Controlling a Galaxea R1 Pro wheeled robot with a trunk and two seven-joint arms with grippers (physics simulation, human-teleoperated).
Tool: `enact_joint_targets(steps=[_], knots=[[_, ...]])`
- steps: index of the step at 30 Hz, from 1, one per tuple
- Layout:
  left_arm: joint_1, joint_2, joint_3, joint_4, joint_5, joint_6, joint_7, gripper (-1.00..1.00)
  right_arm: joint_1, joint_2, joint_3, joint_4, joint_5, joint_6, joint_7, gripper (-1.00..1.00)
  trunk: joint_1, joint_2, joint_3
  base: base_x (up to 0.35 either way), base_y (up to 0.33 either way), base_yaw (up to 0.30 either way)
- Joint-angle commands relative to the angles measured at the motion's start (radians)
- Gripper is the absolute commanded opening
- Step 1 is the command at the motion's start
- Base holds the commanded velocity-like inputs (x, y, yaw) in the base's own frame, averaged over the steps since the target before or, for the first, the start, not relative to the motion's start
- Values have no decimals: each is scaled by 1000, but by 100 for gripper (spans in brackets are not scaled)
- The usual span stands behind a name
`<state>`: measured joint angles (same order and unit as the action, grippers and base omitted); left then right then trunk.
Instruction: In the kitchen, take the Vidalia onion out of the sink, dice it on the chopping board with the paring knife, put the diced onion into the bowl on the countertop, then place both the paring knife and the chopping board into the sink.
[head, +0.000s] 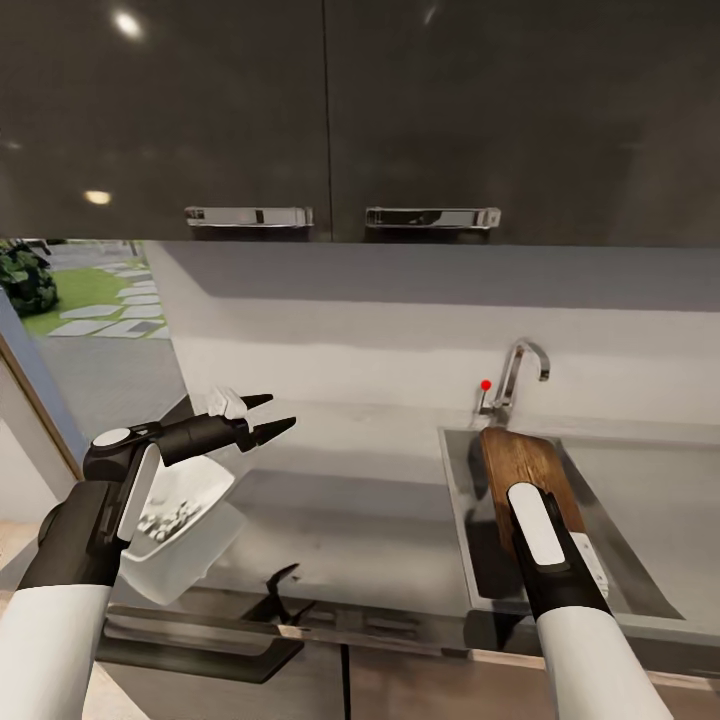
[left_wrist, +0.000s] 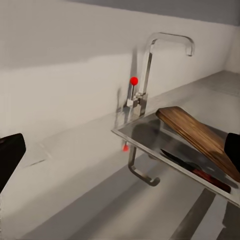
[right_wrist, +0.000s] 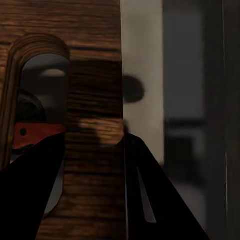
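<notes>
right gripper is clamped on the chopping board, one dark finger in its slot handle hole and the other against the outer edge. held so, the board slants down into the sink, its far end leaning near the tap. the paring knife lies on the sink floor under the board, its red-orange handle visible through the slot. left gripper hovers with fingers spread and nothing between them, well left of the sink, above the bowl of diced onion on the countertop.
</notes>
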<state>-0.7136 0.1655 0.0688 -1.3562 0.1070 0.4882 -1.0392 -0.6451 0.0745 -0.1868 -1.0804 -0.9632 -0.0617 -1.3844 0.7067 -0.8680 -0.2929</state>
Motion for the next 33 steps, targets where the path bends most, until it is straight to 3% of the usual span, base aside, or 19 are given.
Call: enact_joint_targets(steps=[1, 18, 24, 28, 33], knots=[[-1, 0, 0, 0, 5, 9, -1, 100, -1, 1, -2, -1, -3, -5, -2, -100, 0, -1, -2, 1, 0, 65], [-1, 0, 0, 0, 5, 9, -1, 100, -1, 1, -2, -1, -5, -1, -5, -100, 0, -1, -19, 2, 0, 75], [0, 0, 0, 1, 5, 9, -1, 100, -1, 1, -6, -1, -5, 0, -7, -100, 0, -1, -20, 156, 0, 6], [-1, 0, 0, 1, 5, 9, -1, 100, -1, 1, -44, -1, -5, 0, -6, -100, 0, -1, -24, 52, 0, -1], [-1, 0, 0, 1, 5, 9, -1, 100, -1, 1, -56, -1, -5, 0, -4, -100, 0, -1, -31, 5, 0, -87]])
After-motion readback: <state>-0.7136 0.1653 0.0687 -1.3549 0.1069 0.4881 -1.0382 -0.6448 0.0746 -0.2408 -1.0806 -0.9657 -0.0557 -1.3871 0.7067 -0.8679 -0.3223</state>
